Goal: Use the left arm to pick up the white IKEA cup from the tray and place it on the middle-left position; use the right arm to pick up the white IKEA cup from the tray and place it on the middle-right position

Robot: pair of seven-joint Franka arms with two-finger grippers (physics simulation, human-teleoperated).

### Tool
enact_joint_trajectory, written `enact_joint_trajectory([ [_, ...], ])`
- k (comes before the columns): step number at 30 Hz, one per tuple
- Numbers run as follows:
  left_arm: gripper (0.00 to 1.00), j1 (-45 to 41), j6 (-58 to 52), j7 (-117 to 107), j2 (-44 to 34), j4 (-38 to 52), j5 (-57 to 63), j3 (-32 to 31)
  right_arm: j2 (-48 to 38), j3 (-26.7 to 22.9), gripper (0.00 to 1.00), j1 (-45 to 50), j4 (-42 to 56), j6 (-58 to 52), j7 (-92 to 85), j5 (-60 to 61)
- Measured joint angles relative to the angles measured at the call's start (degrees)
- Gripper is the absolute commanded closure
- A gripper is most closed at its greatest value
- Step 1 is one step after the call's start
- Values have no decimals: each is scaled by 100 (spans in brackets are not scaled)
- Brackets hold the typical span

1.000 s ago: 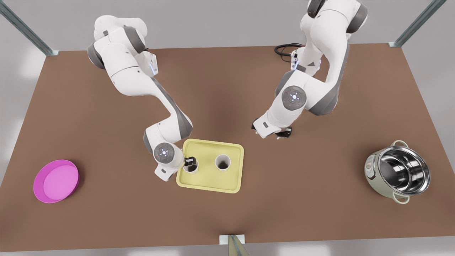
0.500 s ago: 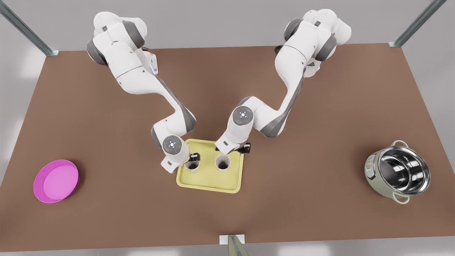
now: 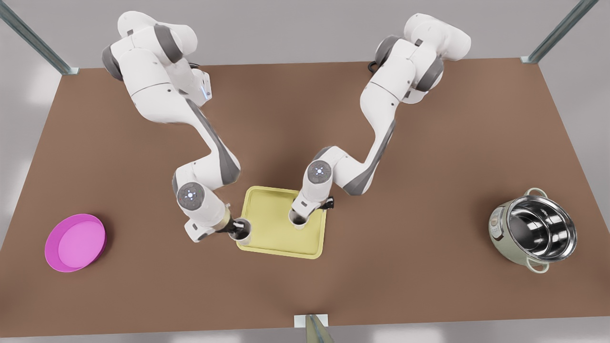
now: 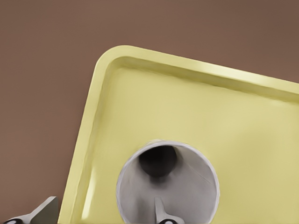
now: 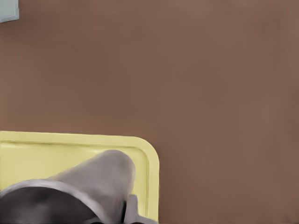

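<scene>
So the right gripper [image 3: 234, 226] has its fingers clamped over the rim of one white cup [image 3: 240, 229] — one finger [image 4: 161, 212] sits inside the cup, the other outside. That cup hangs over the edge of the pale yellow tray [image 3: 281, 243] on the front view's left, above the rim. The left gripper [image 3: 301, 216] is down at the second white cup [image 3: 298, 221], which stands inside the tray near the edge on the front view's right; one finger sits inside it, the other outside, but whether the grip is closed can't be told. Off to the sides on the brown table [image 3: 405, 267] — a magenta dish [image 3: 75, 242] and a steel pot [image 3: 533, 230], both well apart from the tray.
</scene>
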Motion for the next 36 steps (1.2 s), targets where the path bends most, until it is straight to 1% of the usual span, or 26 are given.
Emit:
enact_joint_trajectory([
  [2,0,-22,142,-84,132,-1,-3,0,-164,-15,94,-693,-3,-185,-357,-39],
  [3,11,-30,200,-123,167,14,-5,0,-187,-26,94,-1008,0,-259,-604,-192],
  [4,34,-30,249,-160,181,48,-12,0,-174,-45,94,-1181,2,-321,-862,-350],
  [5,47,-3,289,-195,166,116,-27,4,-128,-133,94,-1262,2,-369,-1123,-510],
  [6,66,63,320,-229,142,190,-40,-14,-72,-194,92,-1305,1,-403,-1378,-634],
  [7,74,140,346,-260,115,275,-80,-33,32,-233,92,-1326,1,-430,-1621,-731],
  [8,80,198,368,-289,90,337,-123,-42,170,-252,92,-1330,2,-446,-1853,-810],
  [10,95,236,406,-357,81,385,-168,-50,408,-266,92,-1327,-4,-400,-2278,-915],
  [12,100,236,475,-484,102,397,-145,-48,603,-269,91,-1310,-7,-365,-2657,-973],
  [14,100,257,522,-587,76,400,-142,-41,691,-270,84,-1306,-7,-343,-2986,-1004],
  [15,100,299,521,-629,52,400,-138,-42,721,-273,18,-1305,-7,-336,-3123,-1031],
  [16,100,383,479,-652,-6,401,-137,-45,733,-272,0,-1288,-3,-330,-3243,-1055],
  [20,100,1329,-172,-340,-433,324,-132,-27,719,-264,0,-1268,18,-303,-3484,-1241],
  [24,100,2041,-667,362,-423,261,-130,-27,561,-236,0,-1269,82,-316,-3757,-1092],
  [27,100,2167,-845,909,-263,151,-106,-33,160,-183,0,-1276,89,-435,-3988,-780],
  [31,99,2087,-755,1501,-105,6,-54,-31,-669,-135,0,-1280,97,-915,-4217,-501],
  [32,58,2069,-712,1633,-94,-12,-58,-29,-863,-144,0,-1290,157,-1110,-4252,-370],
  [33,0,2060,-671,1776,-97,-14,-93,-27,-986,-134,0,-1295,297,-1344,-4263,-271],
  [36,0,2059,-555,2273,-116,6,-336,-23,-1108,-87,0,-1270,815,-2097,-4250,-110],
])
